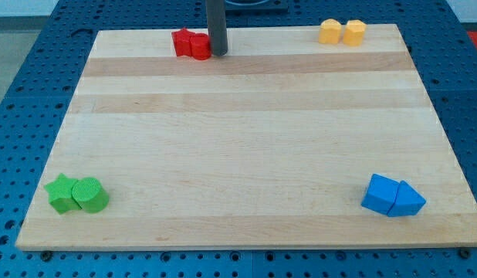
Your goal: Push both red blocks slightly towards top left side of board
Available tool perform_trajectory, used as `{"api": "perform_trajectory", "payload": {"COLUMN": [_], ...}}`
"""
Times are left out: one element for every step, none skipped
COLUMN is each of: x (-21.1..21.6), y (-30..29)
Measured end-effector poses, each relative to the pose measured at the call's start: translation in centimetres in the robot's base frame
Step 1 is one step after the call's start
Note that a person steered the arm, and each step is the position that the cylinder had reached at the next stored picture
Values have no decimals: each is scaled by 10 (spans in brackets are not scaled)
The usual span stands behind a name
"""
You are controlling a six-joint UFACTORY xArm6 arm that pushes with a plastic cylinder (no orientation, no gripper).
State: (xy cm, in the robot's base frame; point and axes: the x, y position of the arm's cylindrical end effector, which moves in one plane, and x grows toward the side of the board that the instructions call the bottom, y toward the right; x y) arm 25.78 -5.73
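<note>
Two red blocks sit touching near the board's top edge, left of centre: a red block of unclear shape (182, 42) on the left and a rounder red block (201, 45) on the right. My tip (218, 53) stands right against the right side of the rounder red block. The rod rises straight up out of the view's top.
Two yellow blocks (342, 32) sit together at the top right. A green star (62, 192) and a green cylinder (90, 194) sit at the bottom left. A blue cube (380, 193) and a blue triangle (409, 201) sit at the bottom right. The wooden board (238, 131) lies on a blue pegboard.
</note>
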Motion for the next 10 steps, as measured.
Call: {"api": "perform_trajectory", "payload": {"x": [3, -2, -13, -20, -18, 5, 32, 33, 18, 7], "y": [-12, -31, -36, -49, -53, -40, -67, -96, -96, -96]}}
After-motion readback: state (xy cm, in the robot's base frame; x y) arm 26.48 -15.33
